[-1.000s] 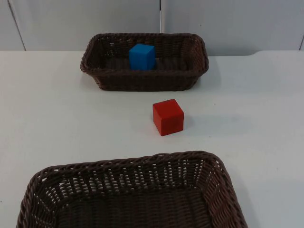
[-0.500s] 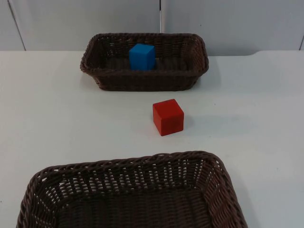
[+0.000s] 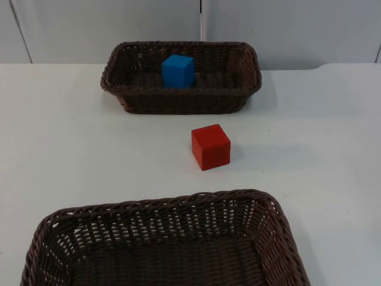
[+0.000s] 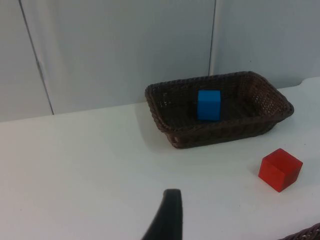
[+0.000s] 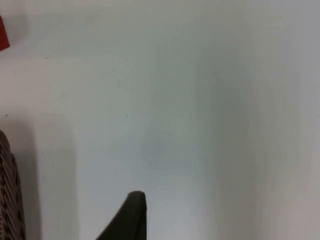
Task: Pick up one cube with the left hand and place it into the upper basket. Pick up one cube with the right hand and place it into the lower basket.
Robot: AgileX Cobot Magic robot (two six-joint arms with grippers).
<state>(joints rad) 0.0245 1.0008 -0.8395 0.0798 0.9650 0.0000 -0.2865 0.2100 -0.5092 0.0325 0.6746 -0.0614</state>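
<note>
A blue cube (image 3: 178,71) (image 4: 208,104) rests inside the upper brown wicker basket (image 3: 178,101) (image 4: 220,136) at the back of the table. On the bare table between the two baskets sits a red cube (image 3: 210,146) (image 4: 280,169); an edge of it (image 5: 2,35) appears in the right wrist view. The lower brown wicker basket (image 3: 166,205) (image 5: 7,200) stands at the front with nothing in it. My left gripper (image 4: 167,215) hangs over the table, well back from the upper basket. My right gripper (image 5: 130,215) hovers above bare table beside the lower basket's rim.
The white table (image 3: 309,149) stretches wide on either side of the red cube. A grey partition wall (image 3: 268,30) closes off the back, directly behind the upper basket.
</note>
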